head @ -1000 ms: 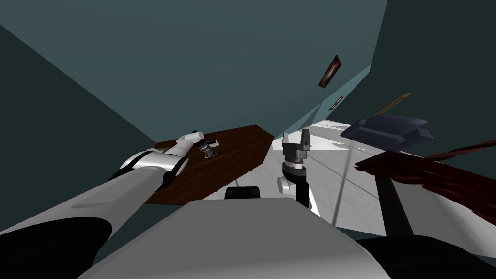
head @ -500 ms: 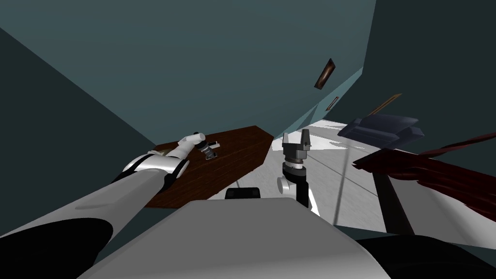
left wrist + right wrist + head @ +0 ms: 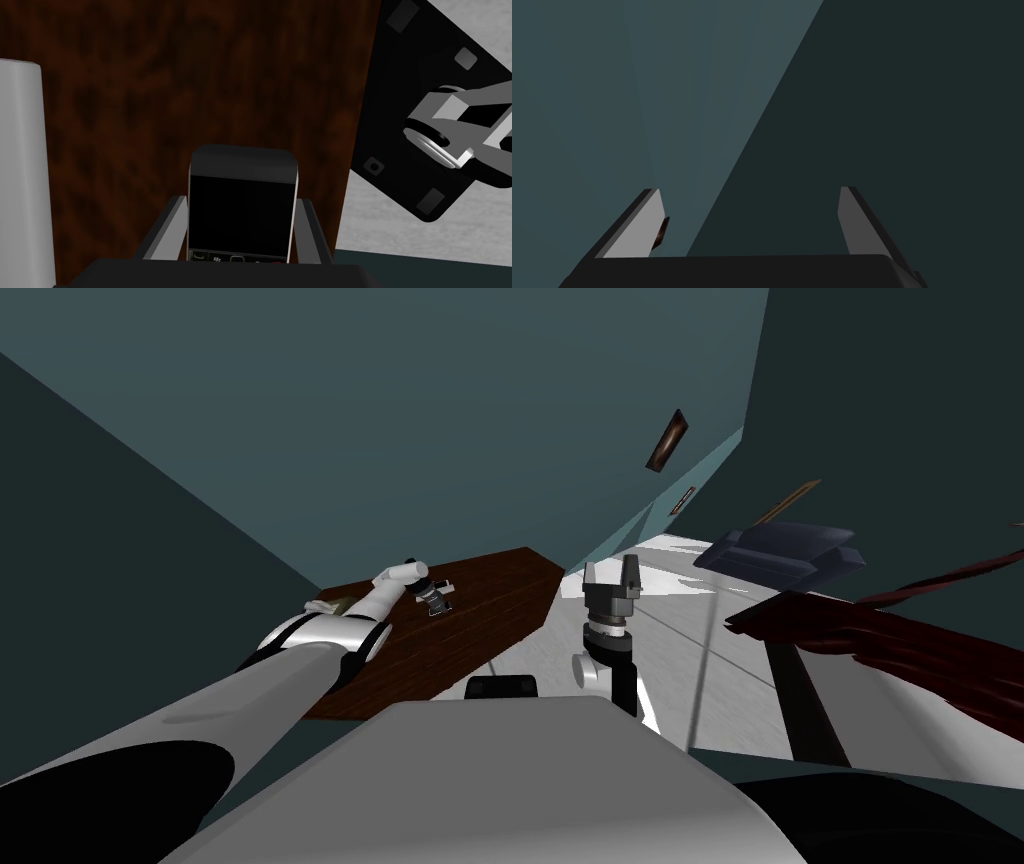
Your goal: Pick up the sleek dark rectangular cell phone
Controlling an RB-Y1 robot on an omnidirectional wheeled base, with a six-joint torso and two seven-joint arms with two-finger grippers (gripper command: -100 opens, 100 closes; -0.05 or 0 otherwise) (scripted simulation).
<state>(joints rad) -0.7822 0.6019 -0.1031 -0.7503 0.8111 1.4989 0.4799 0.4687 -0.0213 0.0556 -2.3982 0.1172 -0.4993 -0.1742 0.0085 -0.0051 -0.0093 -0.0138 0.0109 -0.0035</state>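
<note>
The dark rectangular cell phone (image 3: 242, 172), with a black screen and a pale rim, sits between my left gripper's (image 3: 240, 201) two fingers, which press its long sides. Below it lies the dark brown wooden table (image 3: 150, 100). From the head, my left gripper (image 3: 437, 597) is low over the far part of that table (image 3: 480, 618), my left arm stretched across it. Whether the phone touches the tabletop, I cannot tell. Beyond the table's right edge, my right gripper (image 3: 612, 572) is held upright and open, holding nothing.
A low white object (image 3: 22, 170) lies on the table close beside the left gripper. The table's right edge drops to a pale floor (image 3: 680, 618). A dark blue sofa (image 3: 780, 550) and a dark red object (image 3: 880, 638) lie to the right. Teal walls close behind the table.
My left hand has edged slightly to the right over the table. The head camera has turned a little. The right arm has not moved.
</note>
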